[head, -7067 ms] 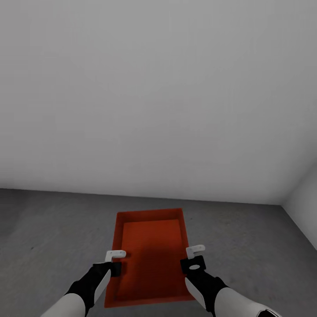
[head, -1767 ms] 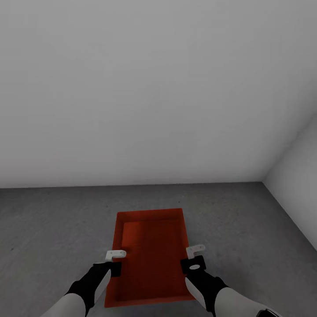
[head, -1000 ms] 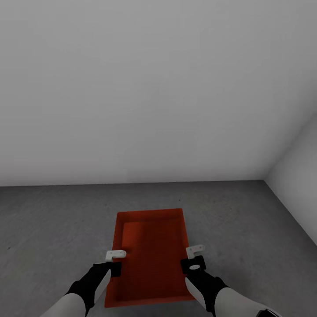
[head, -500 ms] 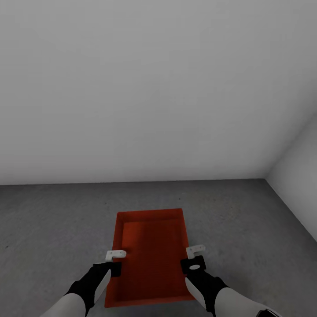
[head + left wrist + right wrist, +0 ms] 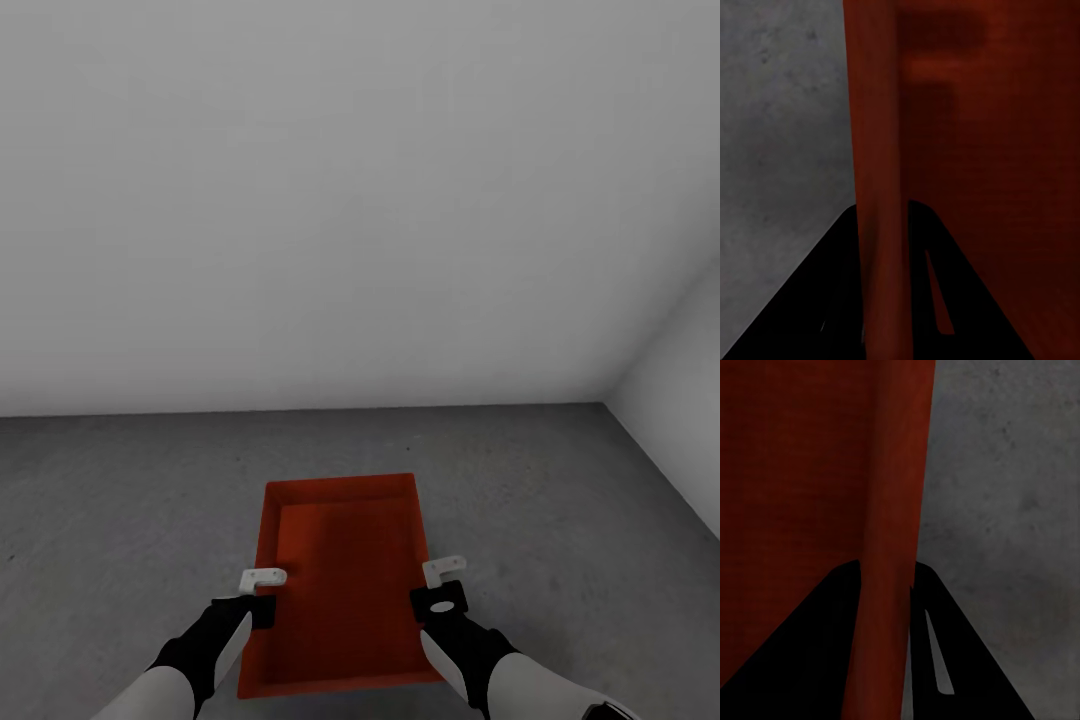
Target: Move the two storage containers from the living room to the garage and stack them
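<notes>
Both your grippers pinch one storage container (image 5: 340, 580): left gripper (image 5: 263, 578) clamps its left wall, right gripper (image 5: 443, 571) its right wall, carrying it between them above the garage floor (image 5: 120, 500), white walls (image 5: 350, 200) ahead.

An orange-red storage container (image 5: 340, 580) hangs above the dark grey floor (image 5: 120, 500), the left end effector (image 5: 262, 590) and right end effector (image 5: 440, 585) clamping its long walls.

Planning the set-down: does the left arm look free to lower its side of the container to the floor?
Probably yes: the left gripper grips the container wall, and the concrete floor beside it looks bare.
</notes>
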Controlling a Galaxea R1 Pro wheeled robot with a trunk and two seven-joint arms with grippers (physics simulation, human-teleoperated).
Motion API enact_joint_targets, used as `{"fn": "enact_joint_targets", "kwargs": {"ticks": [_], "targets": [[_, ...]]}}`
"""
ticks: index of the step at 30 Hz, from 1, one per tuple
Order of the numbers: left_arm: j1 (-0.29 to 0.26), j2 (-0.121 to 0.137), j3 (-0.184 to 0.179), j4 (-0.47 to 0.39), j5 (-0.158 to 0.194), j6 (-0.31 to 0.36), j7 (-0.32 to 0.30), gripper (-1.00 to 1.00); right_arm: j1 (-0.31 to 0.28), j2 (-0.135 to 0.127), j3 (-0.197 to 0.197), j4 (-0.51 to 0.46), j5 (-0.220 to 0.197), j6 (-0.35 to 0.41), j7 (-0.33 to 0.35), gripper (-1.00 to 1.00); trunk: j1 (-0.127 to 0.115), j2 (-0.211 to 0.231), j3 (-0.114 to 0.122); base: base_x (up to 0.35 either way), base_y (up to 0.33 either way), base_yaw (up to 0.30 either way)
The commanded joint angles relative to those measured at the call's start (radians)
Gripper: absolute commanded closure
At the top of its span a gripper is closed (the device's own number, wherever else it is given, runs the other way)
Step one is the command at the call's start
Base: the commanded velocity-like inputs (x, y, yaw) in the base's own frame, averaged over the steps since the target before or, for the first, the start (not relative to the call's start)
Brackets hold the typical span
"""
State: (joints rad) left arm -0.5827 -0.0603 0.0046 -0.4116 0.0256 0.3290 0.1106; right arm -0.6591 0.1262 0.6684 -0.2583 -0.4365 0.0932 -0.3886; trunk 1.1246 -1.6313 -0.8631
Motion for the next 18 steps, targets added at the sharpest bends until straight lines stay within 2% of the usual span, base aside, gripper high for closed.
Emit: {"fn": "enact_joint_targets", "kwargs": {"ticks": [1,8,14,18], "targets": [[0.000,-0.001,0.002,-0.004,-0.003,0.005,0.004,1.00,-0.001,0.009,0.005,-0.002,-0.021,0.007,0.010,1.00,0.004,-0.008,-0.004,0.000,0.000,0.000],[0.000,-0.001,0.003,-0.004,-0.003,0.006,0.004,1.00,-0.001,0.009,0.005,-0.003,-0.021,0.007,0.010,1.00,0.031,-0.057,-0.026,0.000,0.000,0.000],[0.000,-0.001,0.003,-0.004,-0.003,0.006,0.004,1.00,-0.001,0.009,0.005,-0.003,-0.021,0.007,0.010,1.00,0.031,-0.057,-0.026,0.000,0.000,0.000],[0.000,-0.001,0.003,-0.004,-0.003,0.006,0.004,1.00,-0.001,0.009,0.005,-0.003,-0.021,0.007,0.010,1.00,0.046,-0.085,-0.038,0.000,0.000,0.000]]}}
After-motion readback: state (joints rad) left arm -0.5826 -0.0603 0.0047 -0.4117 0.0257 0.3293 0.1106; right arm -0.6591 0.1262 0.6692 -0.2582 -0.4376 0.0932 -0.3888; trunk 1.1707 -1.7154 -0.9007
